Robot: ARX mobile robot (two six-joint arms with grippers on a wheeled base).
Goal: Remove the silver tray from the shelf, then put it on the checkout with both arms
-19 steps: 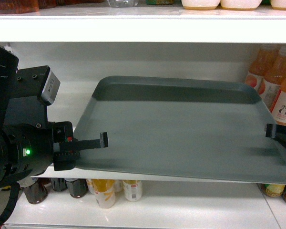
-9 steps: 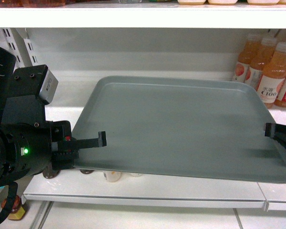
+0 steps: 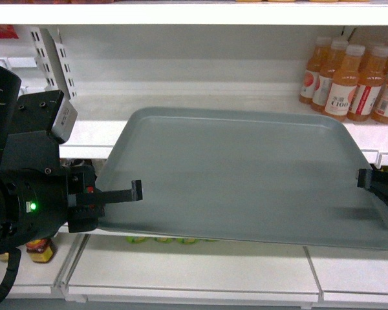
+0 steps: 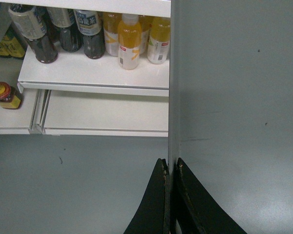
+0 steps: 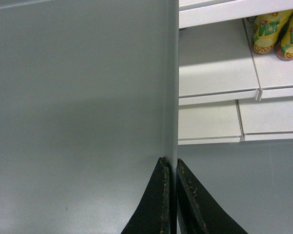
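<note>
Nearest me, my left gripper is pinched on the left rim of the large flat grey-green tray, and my right gripper is pinched on its right rim; both wrist views show the 2 thin black fingers pressed against the edge. Over the last second the view has pulled back: the glossy white shelf board now sits well behind the tray's far edge, and a lower white shelf shows beneath it, so I judge the tray is off the shelf and hanging between my arms. Next is carrying it to the checkout, not in view. The tray holds nothing. Farther back, orange juice bottles stand on the shelf.
</note>
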